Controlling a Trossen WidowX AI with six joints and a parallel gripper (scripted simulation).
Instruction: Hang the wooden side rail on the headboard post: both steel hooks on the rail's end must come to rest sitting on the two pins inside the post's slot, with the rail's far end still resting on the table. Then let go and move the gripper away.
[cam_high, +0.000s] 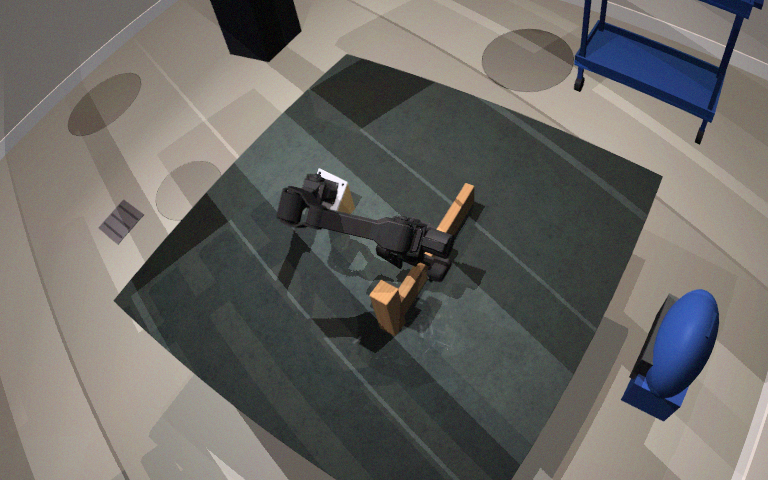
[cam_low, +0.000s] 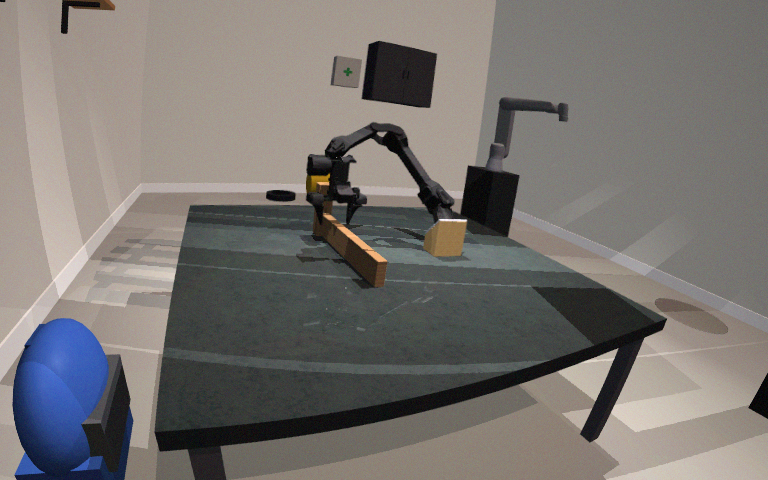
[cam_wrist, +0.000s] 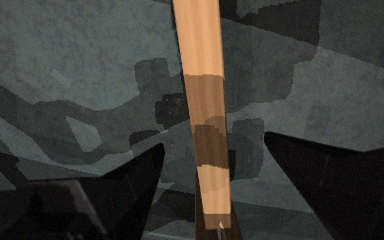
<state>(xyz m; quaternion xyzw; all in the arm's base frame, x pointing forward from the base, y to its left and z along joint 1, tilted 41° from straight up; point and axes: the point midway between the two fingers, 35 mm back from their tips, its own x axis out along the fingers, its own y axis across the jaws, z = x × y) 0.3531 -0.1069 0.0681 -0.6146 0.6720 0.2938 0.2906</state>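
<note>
We see the side rail (cam_high: 457, 210) meeting the headboard post (cam_high: 386, 307), far end on the tabletop (cam_high: 509, 237) — hand (cam_wrist: 215, 165) spread wide above it, empty; blue cart (cam_high: 709, 107) well apart.

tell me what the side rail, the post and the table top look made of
Side rail: looks like light wood, matte tan faces with no gloss. Headboard post: the same tan, wood-like look. Table top: dark grey-green and mottled, perhaps stone or laminate; the pictures leave that open. The open pincer is matte black.

Rail's hooked end (cam_high: 425, 261) and post slot, hidden beneath the hand (cam_high: 438, 257).
</note>
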